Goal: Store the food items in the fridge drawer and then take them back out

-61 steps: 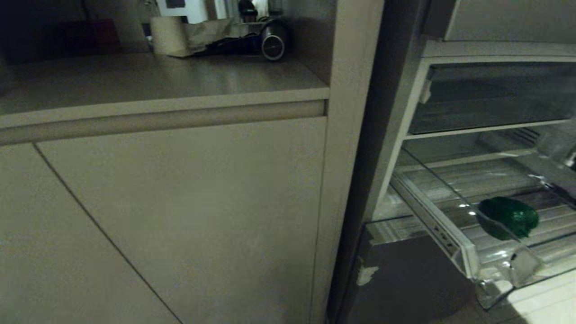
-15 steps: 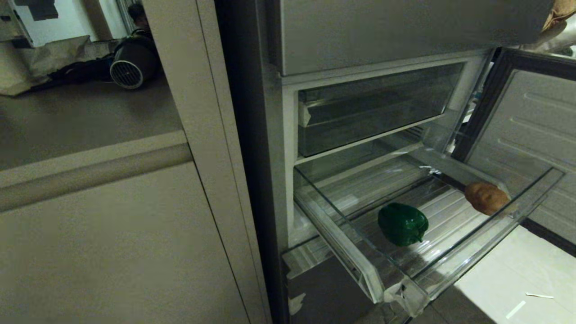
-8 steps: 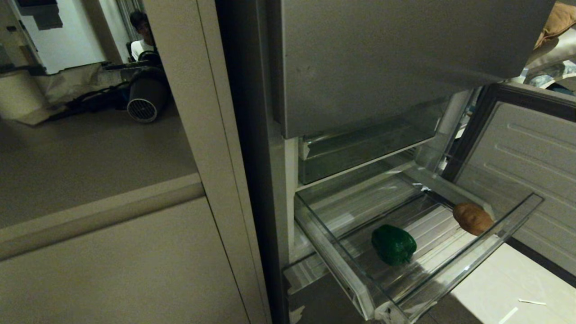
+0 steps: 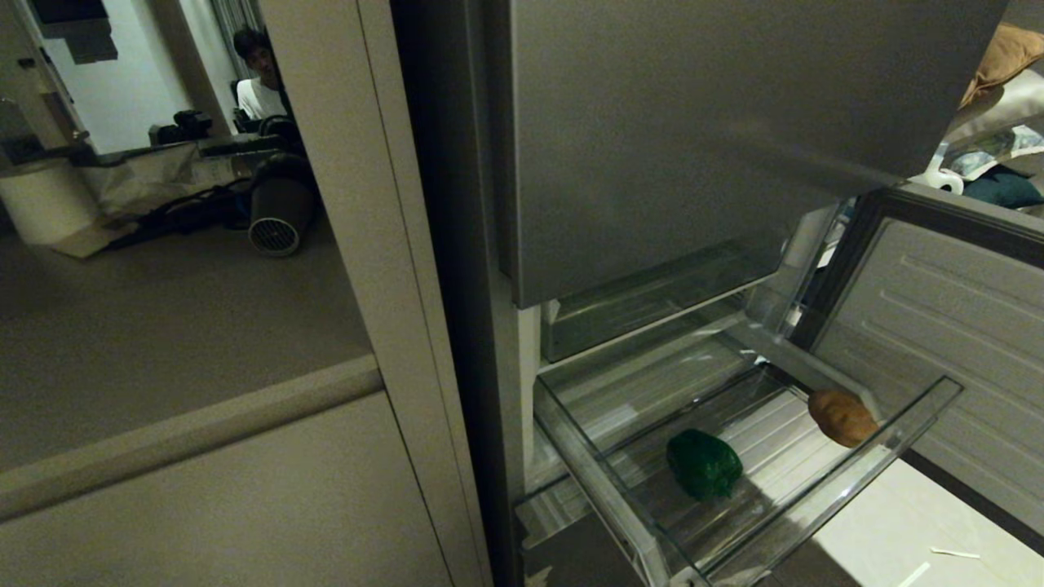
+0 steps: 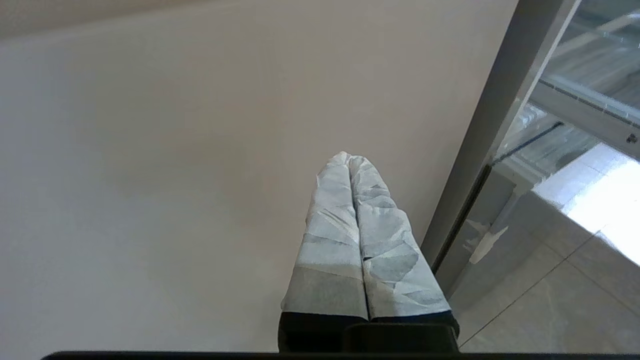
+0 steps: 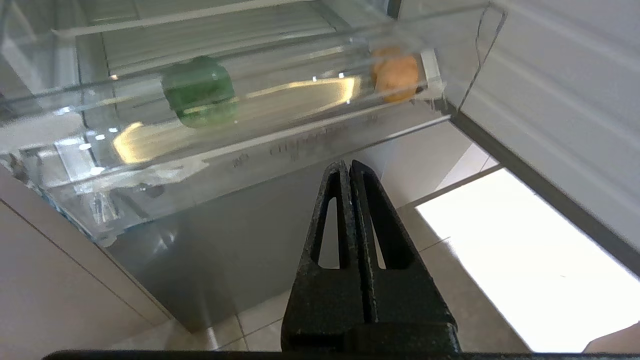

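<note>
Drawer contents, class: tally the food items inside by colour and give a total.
Green, pepper: 1
Tan-brown, potato: 1
Total in the drawer: 2

Drawer (image 4: 824,497) open on top; grey door panel (image 4: 701,139) overhangs its rear

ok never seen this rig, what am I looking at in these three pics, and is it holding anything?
It is a wheeled robot with two arms, facing an open fridge. The head view looks down at the clear fridge drawer, pulled out, with a green pepper and a potato lying apart in it. The other two views come from cameras on the wrists. The left end effector, wrapped in pale tape, faces a plain cabinet panel. The right end effector points at the drawer front from outside. Both are shut and hold nothing.
</note>
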Robot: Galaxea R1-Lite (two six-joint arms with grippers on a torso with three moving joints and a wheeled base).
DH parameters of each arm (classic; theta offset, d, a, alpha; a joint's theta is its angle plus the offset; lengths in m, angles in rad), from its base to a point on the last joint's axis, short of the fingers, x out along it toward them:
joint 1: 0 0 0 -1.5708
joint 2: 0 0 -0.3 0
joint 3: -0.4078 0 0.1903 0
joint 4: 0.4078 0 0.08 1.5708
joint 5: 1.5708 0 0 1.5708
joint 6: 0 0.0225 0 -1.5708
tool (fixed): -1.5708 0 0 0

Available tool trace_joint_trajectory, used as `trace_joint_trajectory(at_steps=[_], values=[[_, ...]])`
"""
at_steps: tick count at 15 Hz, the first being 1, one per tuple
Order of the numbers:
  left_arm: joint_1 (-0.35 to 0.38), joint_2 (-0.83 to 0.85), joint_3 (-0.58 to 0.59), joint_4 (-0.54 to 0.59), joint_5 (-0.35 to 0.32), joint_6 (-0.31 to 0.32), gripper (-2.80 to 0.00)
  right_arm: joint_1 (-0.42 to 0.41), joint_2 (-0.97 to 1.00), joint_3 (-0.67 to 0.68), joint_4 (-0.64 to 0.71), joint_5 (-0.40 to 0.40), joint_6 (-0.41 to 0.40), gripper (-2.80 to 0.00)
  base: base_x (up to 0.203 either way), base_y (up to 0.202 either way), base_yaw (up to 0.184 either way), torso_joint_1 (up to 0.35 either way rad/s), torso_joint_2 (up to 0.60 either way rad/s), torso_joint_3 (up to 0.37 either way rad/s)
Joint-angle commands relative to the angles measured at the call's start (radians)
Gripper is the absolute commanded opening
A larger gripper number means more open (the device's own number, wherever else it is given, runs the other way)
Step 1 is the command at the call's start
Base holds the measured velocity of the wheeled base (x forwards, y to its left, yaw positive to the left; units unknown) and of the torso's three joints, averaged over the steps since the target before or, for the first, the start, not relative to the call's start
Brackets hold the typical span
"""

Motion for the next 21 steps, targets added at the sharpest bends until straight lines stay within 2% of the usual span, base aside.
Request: trace_joint_trajectory(at_steps=[1, 5, 8, 11, 13, 17, 21], values=[[0.000, 0.002, 0.000, 0.000, 0.000, 0.000, -2.80, 0.000, -0.001, 0.000, 0.000, 0.001, -0.004, -2.80, 0.000, 0.000, 0.000, 0.168, -0.35, -0.196], [0.000, 0.002, 0.000, -0.001, -0.001, 0.000, -2.80, 0.000, -0.001, 0.000, 0.001, 0.001, 0.008, -2.80, 0.000, 0.000, 0.000, 0.077, -0.17, -0.091], [0.000, 0.002, 0.000, -0.001, 0.000, 0.000, -2.80, -0.001, 0.000, -0.004, 0.001, -0.008, -0.024, -2.80, 0.000, 0.000, 0.000, 0.000, 0.00, 0.000], [0.000, 0.002, 0.000, -0.001, 0.000, 0.000, -2.80, -0.001, 0.046, -0.117, 0.025, -0.028, -0.010, -2.80, 0.000, 0.000, 0.000, 0.000, 0.00, 0.000], [0.000, 0.002, 0.000, -0.001, 0.000, 0.000, -2.80, 0.000, 0.215, -0.235, 0.067, -0.016, 0.020, -2.80, 0.000, 0.000, 0.000, 0.000, 0.00, 0.000], [0.000, 0.002, 0.000, -0.001, 0.000, 0.000, -2.80, 0.007, 0.781, -0.495, 0.120, 0.060, 0.106, -2.80, 0.000, 0.000, 0.000, 0.000, 0.00, 0.000], [0.000, 0.002, 0.000, -0.001, 0.000, 0.000, -2.80, 0.062, 1.240, -0.722, 0.148, 0.107, 0.135, -2.80, 0.000, 0.000, 0.000, 0.000, 0.00, 0.000]])
